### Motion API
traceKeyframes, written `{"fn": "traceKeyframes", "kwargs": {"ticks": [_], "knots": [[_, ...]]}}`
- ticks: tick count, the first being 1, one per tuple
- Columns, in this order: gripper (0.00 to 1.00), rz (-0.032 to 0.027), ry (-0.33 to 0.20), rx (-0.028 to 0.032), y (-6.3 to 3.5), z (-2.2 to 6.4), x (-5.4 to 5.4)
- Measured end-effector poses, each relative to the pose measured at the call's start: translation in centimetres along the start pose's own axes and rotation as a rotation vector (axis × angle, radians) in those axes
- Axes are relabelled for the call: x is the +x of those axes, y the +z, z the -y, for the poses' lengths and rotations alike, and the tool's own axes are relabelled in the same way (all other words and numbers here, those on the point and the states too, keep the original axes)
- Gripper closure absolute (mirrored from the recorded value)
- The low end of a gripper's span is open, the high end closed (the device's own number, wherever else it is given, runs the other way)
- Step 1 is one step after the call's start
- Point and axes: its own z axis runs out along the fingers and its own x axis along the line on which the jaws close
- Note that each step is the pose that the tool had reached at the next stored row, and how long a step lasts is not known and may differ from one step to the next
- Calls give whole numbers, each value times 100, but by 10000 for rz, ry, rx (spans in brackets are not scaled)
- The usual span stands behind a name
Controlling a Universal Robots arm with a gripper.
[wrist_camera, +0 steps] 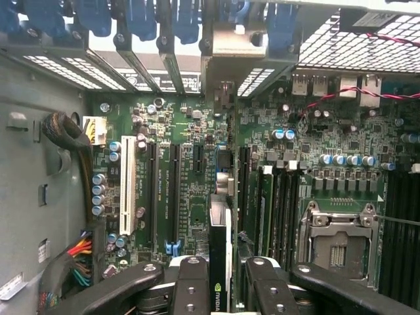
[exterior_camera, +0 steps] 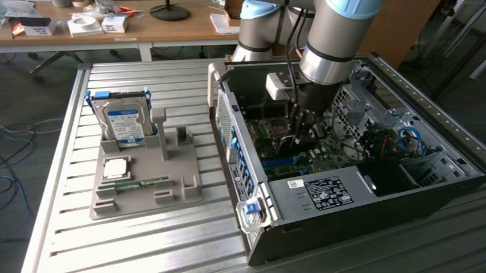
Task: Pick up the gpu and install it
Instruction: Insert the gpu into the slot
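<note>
Pincer point(wrist_camera: 226, 279) clamps the gpu point(wrist_camera: 220, 230) edge-on over the motherboard point(wrist_camera: 187, 190).

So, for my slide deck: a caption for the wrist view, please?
The gripper holds the gpu edge-on over the motherboard inside the case.

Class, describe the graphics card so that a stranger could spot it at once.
Look inside the open computer case on the exterior view's right, where the robot arm reaches down. The gripper holds a thin graphics card edge-on above the green motherboard. Unlike the slots around it, it bears a small green logo.
</note>
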Motion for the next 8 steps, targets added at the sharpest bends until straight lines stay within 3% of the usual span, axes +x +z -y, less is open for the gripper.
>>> {"fn": "traceKeyframes", "kwargs": {"ticks": [8], "knots": [[74, -2, -2, -1, 12, -14, 1]]}}
